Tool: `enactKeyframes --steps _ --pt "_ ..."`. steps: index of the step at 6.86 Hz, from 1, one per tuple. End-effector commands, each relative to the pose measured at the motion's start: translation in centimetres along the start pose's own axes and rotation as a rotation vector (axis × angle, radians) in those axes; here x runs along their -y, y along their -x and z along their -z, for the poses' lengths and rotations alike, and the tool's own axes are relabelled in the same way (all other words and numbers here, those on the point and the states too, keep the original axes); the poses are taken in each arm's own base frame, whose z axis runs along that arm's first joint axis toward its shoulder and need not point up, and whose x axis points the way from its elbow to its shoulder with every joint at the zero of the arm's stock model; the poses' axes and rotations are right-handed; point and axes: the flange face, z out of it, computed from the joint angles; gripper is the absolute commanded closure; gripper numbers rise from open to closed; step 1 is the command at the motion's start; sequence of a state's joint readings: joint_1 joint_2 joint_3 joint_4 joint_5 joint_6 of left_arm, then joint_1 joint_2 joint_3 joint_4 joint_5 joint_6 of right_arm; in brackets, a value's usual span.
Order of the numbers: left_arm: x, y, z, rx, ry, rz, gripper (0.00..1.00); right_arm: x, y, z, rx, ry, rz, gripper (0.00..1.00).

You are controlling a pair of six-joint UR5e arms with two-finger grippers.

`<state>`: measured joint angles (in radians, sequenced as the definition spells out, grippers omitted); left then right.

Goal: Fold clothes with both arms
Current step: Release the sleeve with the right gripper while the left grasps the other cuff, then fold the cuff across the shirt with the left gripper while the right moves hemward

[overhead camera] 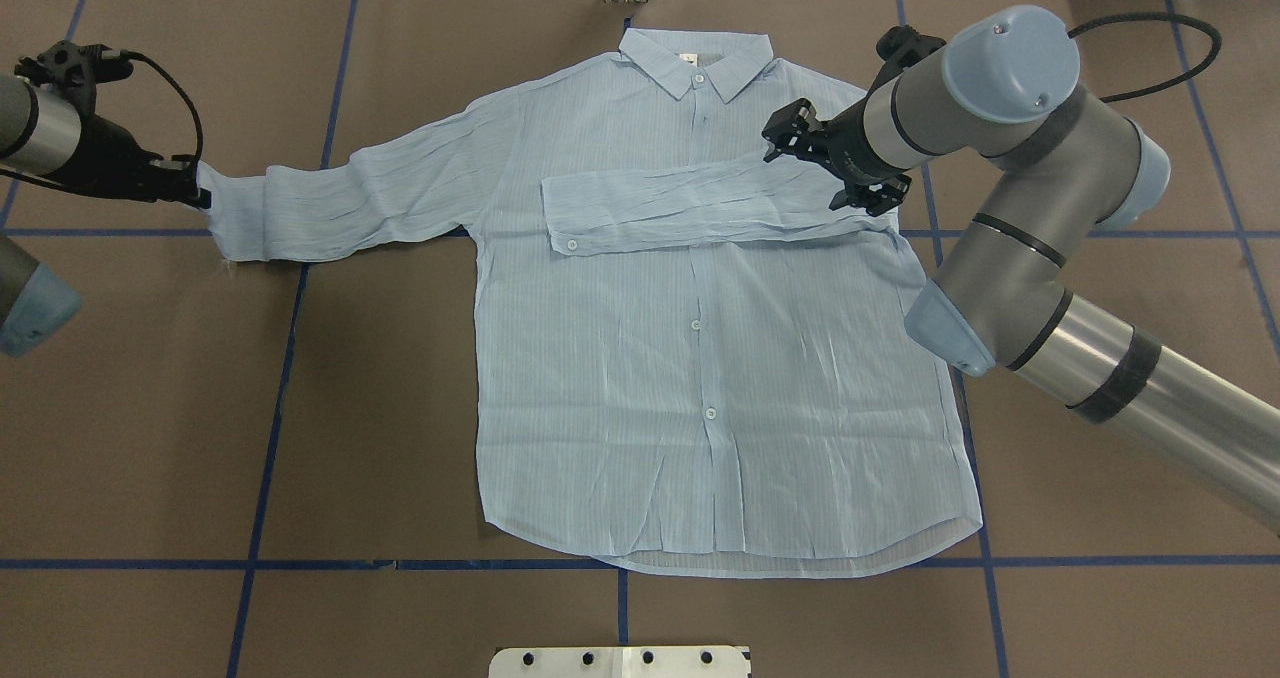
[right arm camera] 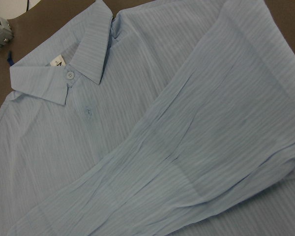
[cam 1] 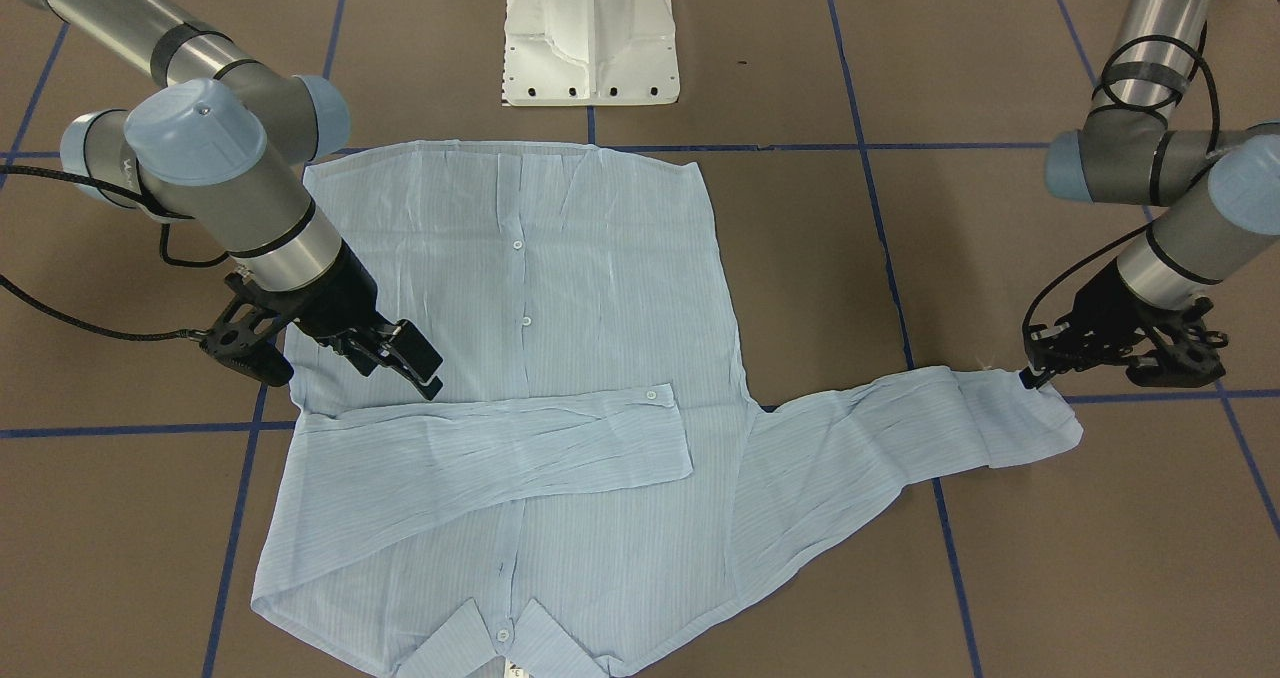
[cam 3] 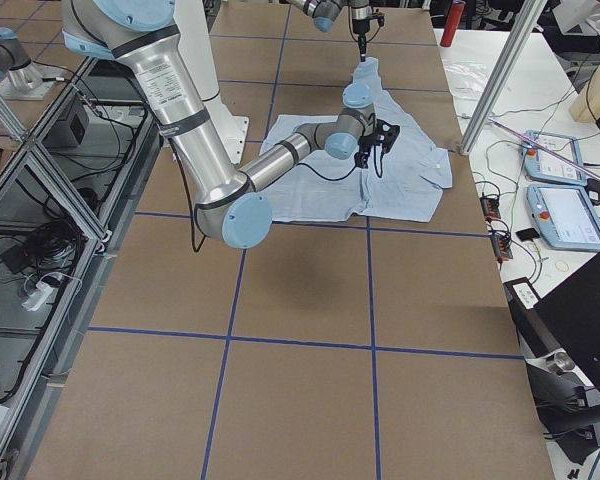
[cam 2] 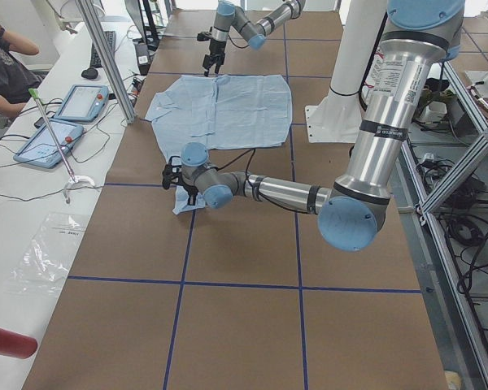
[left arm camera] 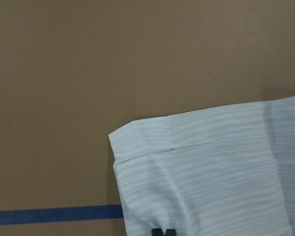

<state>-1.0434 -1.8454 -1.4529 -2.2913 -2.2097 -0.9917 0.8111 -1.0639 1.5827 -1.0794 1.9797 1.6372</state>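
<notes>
Brown table (overhead camera: 400, 408) spreads before us, crossed by blue tape lines (overhead camera: 200, 564). We see the shirt (overhead camera: 700, 378) lying flat on it, buttoned front up, its collar (overhead camera: 695, 63) on the side away from the white pedestal (cam 1: 590, 38). One sleeve (overhead camera: 700, 208) lies folded across the chest. We find the right gripper (overhead camera: 865, 201) hanging over that sleeve's shoulder end, jaws apart and holding nothing. The other sleeve (overhead camera: 350, 203) stretches out sideways, and the left gripper (cam 1: 1033, 379) has its jaws pinched together on the cuff (cam 1: 1035, 428).

Brown table (overhead camera: 380, 408), pale-blue shirt (overhead camera: 700, 358) spread flat
</notes>
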Motion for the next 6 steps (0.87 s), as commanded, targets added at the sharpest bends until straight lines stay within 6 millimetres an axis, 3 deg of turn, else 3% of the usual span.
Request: enactKeyframes --steps 1,3,5,6 --pt "1.3 -11.4 2.3 -0.120 -0.025 0.084 1.00 2.0 -4.1 0.9 -0.030 -0.013 0.079 0.00" --pt "0.5 -24.4 1.1 -0.182 0.018 0.164 1.00 4.1 -6.7 1.3 -0.059 -0.031 0.126 0.00" --pt "-1.3 -33.3 -0.3 -0.231 0.010 0.205 1.00 5.1 -8.0 1.6 -0.071 -0.036 0.142 0.00" --pt "-1.7 -39.4 -2.4 -0.239 0.007 0.260 1.00 5.6 -9.0 1.7 -0.080 -0.038 0.149 0.00"
